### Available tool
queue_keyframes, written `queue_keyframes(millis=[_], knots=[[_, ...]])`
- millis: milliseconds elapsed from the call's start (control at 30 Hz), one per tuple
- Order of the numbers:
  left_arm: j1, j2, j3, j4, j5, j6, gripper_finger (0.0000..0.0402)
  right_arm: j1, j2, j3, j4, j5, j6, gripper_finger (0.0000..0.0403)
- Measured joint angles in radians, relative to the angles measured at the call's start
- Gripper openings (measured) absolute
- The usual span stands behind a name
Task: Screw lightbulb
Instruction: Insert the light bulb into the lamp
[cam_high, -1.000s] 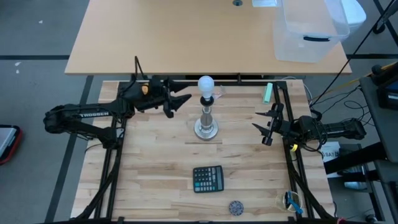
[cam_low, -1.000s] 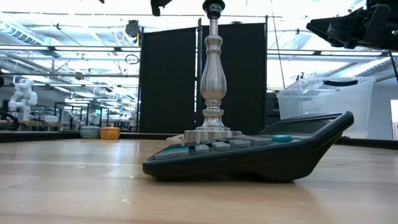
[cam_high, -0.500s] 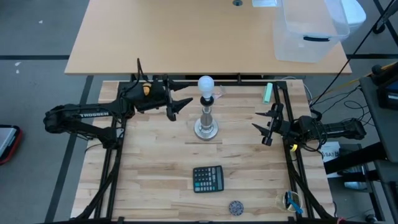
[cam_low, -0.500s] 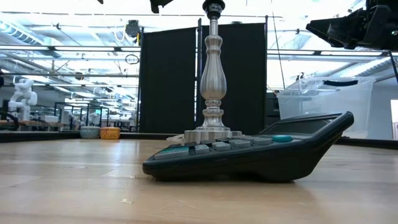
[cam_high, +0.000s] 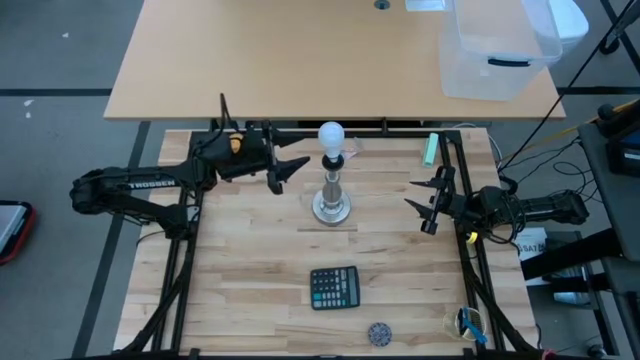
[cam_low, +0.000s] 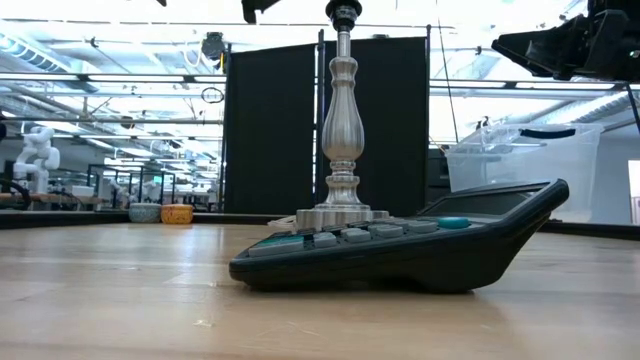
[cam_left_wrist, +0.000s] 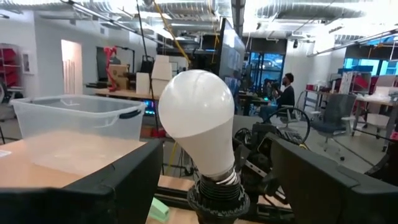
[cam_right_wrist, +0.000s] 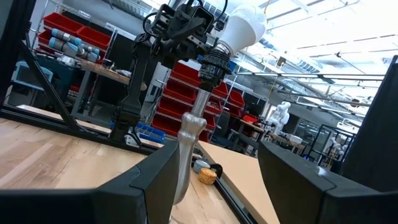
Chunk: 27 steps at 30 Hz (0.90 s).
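The lightbulb (cam_high: 331, 137) sits upright in the socket of the silver stand (cam_high: 331, 205) mid-desk; the left gripper (cam_high: 283, 167) hovers just beside it, jaws spread and apart from it, apparently released; the right gripper (cam_high: 424, 205) waits well apart, jaws spread.

Matt frosted lightbulb (cam_left_wrist: 202, 121), polished metal stand (cam_low: 343, 120)

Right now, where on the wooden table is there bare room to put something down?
Bare wood lies left of the dark calculator, across the near-left area, and between the silver lamp stand and the right gripper. The far edge is crowded: the left gripper stands beside the frosted white lightbulb, with a green item at the far right.
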Motion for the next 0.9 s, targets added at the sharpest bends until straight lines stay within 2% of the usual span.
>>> queue_keyframes(millis=[533, 900], knots=[[0.000, 0.000, 0.000, 0.021, 0.000, -0.002, 0.0302, 0.000, 0.000, 0.000, 0.000, 0.000, 0.000, 0.0212], [0.017, 0.007, 0.000, -0.084, 0.000, 0.079, 0.0302, 0.000, 0.000, 0.000, -0.001, -0.001, 0.004, 0.0212]])
